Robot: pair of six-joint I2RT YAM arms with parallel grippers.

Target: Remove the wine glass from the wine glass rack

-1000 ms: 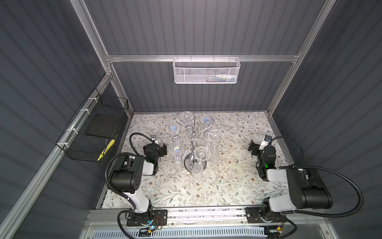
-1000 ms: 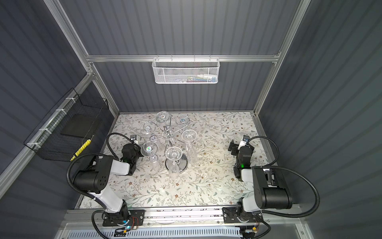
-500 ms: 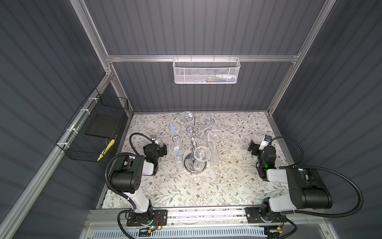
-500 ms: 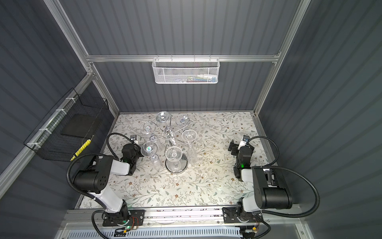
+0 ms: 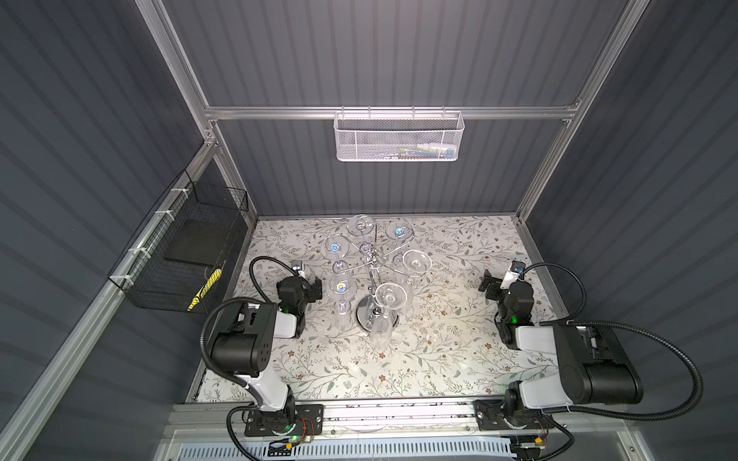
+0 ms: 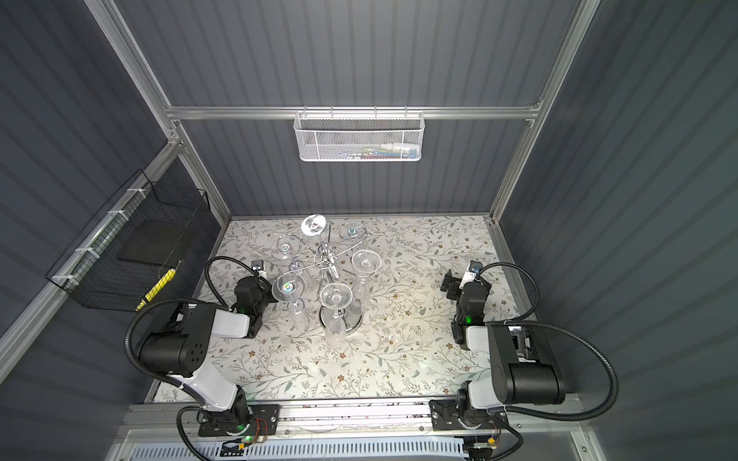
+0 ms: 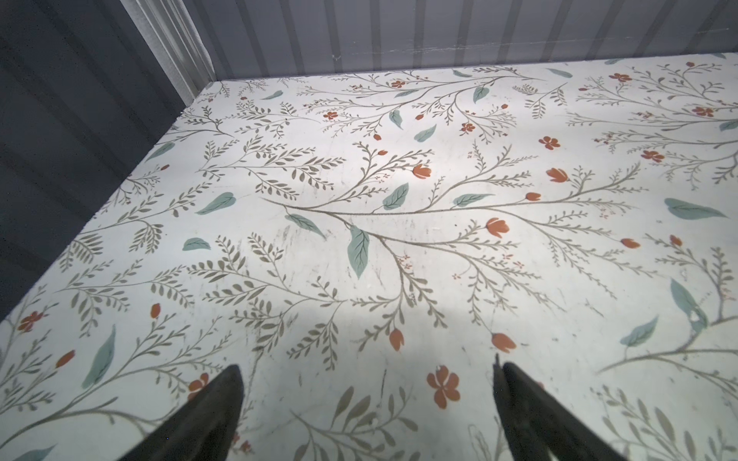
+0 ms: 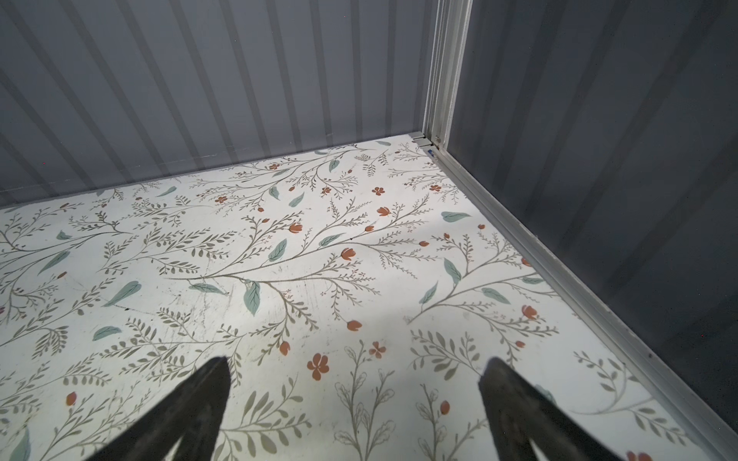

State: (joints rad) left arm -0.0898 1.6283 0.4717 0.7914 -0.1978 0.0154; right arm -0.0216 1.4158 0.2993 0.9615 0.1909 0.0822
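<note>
The wine glass rack (image 5: 372, 263) (image 6: 328, 261) is a chrome wire tree on a round shiny base (image 5: 361, 317) at the middle of the floral table. Several clear wine glasses hang upside down from its arms. The nearest wine glass (image 5: 390, 297) (image 6: 336, 297) hangs at the front. My left gripper (image 5: 314, 285) (image 7: 367, 383) rests low, just left of the rack, open and empty. My right gripper (image 5: 489, 284) (image 6: 450, 285) (image 8: 355, 379) sits far right of the rack, open over bare tablecloth. The rack does not show in either wrist view.
A white mesh basket (image 5: 399, 137) hangs on the back wall. A black wire basket (image 5: 179, 259) hangs on the left wall. Grey walls and aluminium posts (image 8: 447, 72) enclose the table (image 5: 439, 359) on three sides.
Neither arm has moved and both grippers stay open. The front hanging glass seems to sway slightly.
</note>
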